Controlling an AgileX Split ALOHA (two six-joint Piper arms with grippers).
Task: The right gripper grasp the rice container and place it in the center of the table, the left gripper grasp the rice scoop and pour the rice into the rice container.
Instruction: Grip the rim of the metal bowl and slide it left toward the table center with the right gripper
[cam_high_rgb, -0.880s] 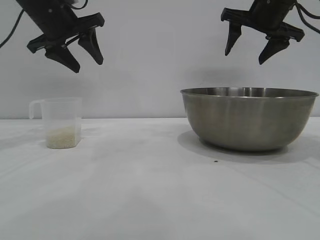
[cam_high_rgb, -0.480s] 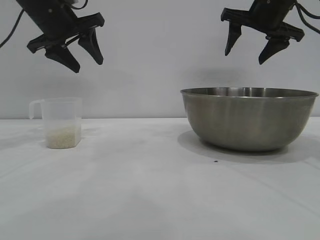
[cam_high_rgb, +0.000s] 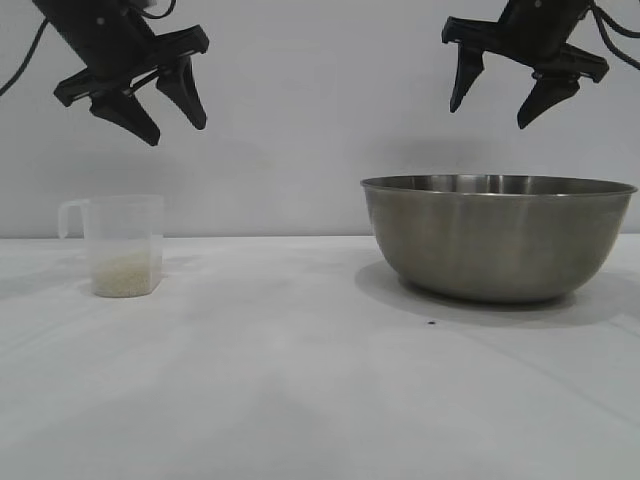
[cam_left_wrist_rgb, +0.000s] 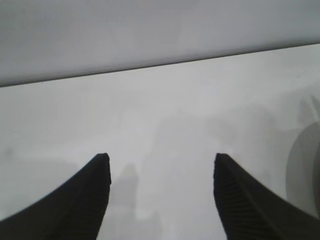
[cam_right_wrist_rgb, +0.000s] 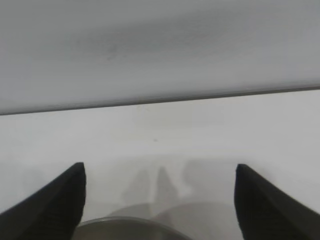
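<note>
While both arms hang high above the plain white counter (cam_high_rgb: 300, 380), nothing of the task has been started. On the exterior view's clock face, the left end effector (cam_high_rgb: 170, 120), a black claw with two tapering fingers, sits at about ten o'clock, jaws spread moderately and holding nothing. The right end effector (cam_high_rgb: 495, 108), its black twin, sits at about two o'clock, jaws spread wider and likewise empty.

The rice container (cam_high_rgb: 498, 238), a large round bowl of brushed grey steel, stands at roughly three o'clock, directly under the right claw and well off centre. The rice scoop (cam_high_rgb: 122, 245), a small translucent plastic cup with a loop handle, stands upright at nine o'clock, below the left claw; a shallow layer of off-white rice (cam_high_rgb: 125, 274) lies in its bottom.

The risks lie mostly in the grips. A thin steel rim offers pointed fingers little purchase, so the bowl could slip or tip as it is carried, or skid on the smooth counter. The right wrist view shows only a sliver of rim between the jaws, so a misaligned descent could strike the wall. The light cup could be knocked over by a finger nudging its side, spilling grains
</note>
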